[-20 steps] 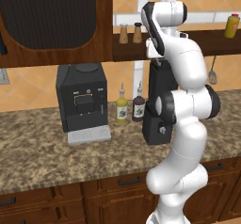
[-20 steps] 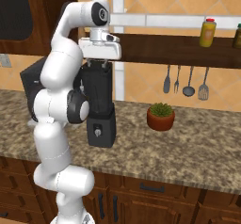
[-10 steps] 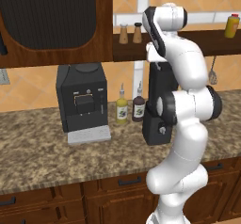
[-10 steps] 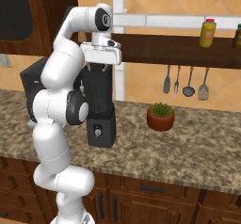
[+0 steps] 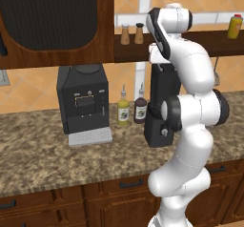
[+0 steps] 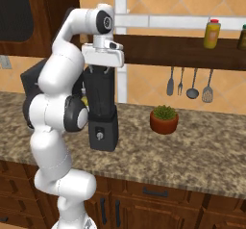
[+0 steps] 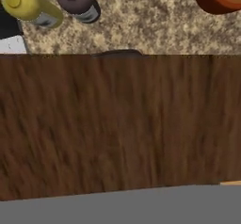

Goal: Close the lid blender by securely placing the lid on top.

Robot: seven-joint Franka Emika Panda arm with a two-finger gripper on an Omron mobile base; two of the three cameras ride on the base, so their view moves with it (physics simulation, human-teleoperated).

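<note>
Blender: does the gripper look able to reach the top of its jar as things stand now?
Probably yes. The gripper hangs right over the jar of the blender, and nothing shows between them. The wooden shelf runs behind the hand, not across its way down.

Legible text: none. Labels on the two bottles beside the coffee machine are too small to read.

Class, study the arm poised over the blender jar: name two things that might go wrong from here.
1. The hand sits close in front of the wooden shelf; moving toward the wall may strike it.
2. The blender is tall and narrow; an off-centre downward push may tip it toward the potted plant.
</note>
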